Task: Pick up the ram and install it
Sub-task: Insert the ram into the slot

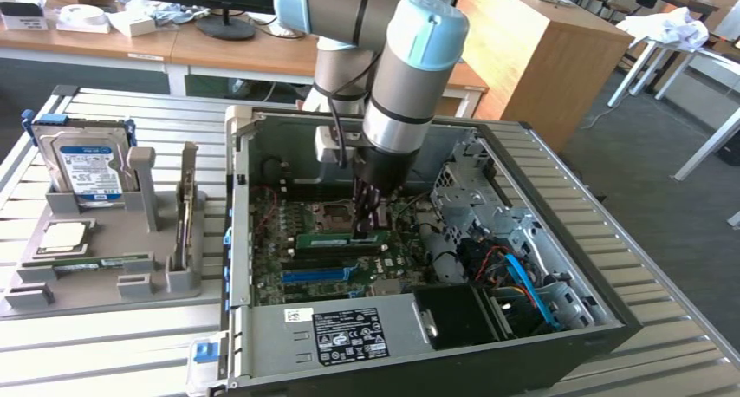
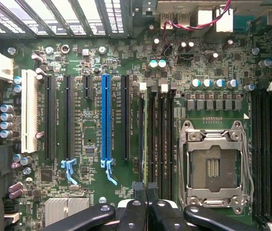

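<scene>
Arm: the Universal Robots arm reaches straight down into the open computer case (image 1: 601,328), which lies on its side on the slatted metal surface (image 1: 104,349).
Tool: the tool (image 1: 370,227) is low over the motherboard (image 1: 303,286); in the wrist view its (image 2: 147,195) black fingers (image 2: 135,207) are pressed together with barely a seam between them.
Grip: the fingertips are down at the upper edge of the ram, but I cannot tell whether they pinch it or only touch it.
Ram: the ram (image 1: 335,238) stands on edge across the motherboard, at the memory slots beside the processor socket (image 1: 332,213), with the tool at the end nearer the exterior view's right.
Wrist view of the board: the fingers point along the dark memory slots (image 2: 161,139), between the blue expansion slot (image 2: 106,115) and the metal-framed processor socket (image 2: 215,166).
Holder: a grey holder (image 1: 139,284) sits on the surface at the exterior view's left, well apart from the tool.
On the holder: a hard drive (image 1: 90,167) stands upright at the back, a square processor chip (image 1: 64,234) lies in front of it, and a second green memory stick (image 1: 87,263) lies flat nearer the camera.
Case front: a grey power supply (image 1: 347,332) with a black-and-white label faces the camera.
</scene>
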Controlling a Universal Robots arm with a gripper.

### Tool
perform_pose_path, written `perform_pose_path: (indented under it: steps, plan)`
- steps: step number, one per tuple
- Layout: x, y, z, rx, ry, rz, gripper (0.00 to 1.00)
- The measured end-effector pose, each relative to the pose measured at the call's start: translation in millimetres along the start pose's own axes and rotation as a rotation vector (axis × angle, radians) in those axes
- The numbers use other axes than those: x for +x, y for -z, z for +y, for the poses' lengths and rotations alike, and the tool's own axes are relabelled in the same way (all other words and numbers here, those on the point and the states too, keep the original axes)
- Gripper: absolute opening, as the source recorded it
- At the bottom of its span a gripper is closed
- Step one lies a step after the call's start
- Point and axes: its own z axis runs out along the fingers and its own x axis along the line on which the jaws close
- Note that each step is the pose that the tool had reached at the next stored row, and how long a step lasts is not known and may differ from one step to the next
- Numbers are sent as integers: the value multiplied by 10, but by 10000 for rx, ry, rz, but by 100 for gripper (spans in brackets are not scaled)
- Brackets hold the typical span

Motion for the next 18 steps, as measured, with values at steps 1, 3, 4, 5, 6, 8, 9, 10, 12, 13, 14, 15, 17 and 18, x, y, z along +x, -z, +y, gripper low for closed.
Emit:
perform_pose_path:
  steps: [1,3,4,5,6,8,9,10,12,13,14,15,17,18]
  plan:
    - [0,0,0,-1,0,1,11]
    - [0,0,0,0,0,1,11]
    - [0,-2,0,0,0,1,11]
    - [-1,-8,0,1,0,-4,11]
    - [0,-11,0,1,0,-2,11]
    - [0,-10,0,0,0,0,11]
    - [0,-10,0,0,0,0,11]
    - [-3,-12,0,0,-1,-1,11]
    - [-10,-18,0,1,-1,-1,11]
    - [-10,-18,0,1,-1,-1,11]
    - [-10,-18,0,0,0,-1,11]
    - [-10,-18,0,0,0,0,11]
    - [-10,-23,-1,0,0,-1,11]
    - [-11,-28,-1,0,0,-1,11]
